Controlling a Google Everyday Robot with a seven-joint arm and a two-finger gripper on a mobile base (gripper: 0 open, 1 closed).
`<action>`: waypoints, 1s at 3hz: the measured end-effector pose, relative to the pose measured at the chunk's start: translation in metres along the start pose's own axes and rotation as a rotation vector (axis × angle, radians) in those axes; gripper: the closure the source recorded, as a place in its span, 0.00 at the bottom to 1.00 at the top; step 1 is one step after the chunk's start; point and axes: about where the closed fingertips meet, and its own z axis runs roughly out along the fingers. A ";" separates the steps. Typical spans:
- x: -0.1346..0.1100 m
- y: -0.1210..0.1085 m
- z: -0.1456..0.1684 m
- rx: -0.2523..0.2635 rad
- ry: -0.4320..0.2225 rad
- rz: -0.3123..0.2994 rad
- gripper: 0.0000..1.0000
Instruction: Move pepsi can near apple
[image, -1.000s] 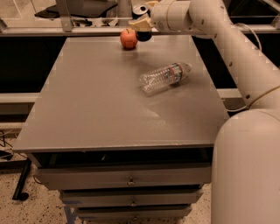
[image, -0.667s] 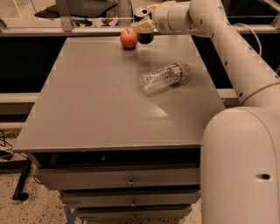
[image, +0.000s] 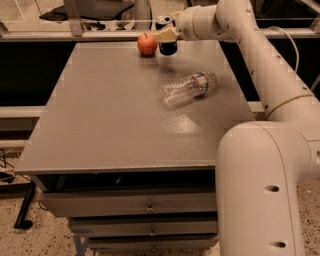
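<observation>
Gripper (image: 166, 35) setting the can (image: 168, 47) down beside the apple (image: 147, 44).
The gripper, at the far edge of the table (image: 110, 125), is clasping the can upright around its middle. Over the last second the can is sinking slightly, staying just right of the apple, seemingly not touching it. It is not resting on the top yet. I am judging the move nearly done, with only the last lowering and the letting-go remaining. The apple and the bottle (image: 189, 88), lying on its side mid-table, are not shifting. The arm (image: 260, 60) is filling more of the foreground. The grey table is standing over drawers (image: 145, 205) on a speckled floor, a chair (image: 95, 10) behind.
</observation>
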 end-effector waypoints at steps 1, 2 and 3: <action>0.008 -0.002 0.008 -0.007 0.001 0.033 0.82; 0.012 0.000 0.018 -0.018 -0.006 0.054 0.60; 0.016 0.001 0.027 -0.027 -0.010 0.068 0.36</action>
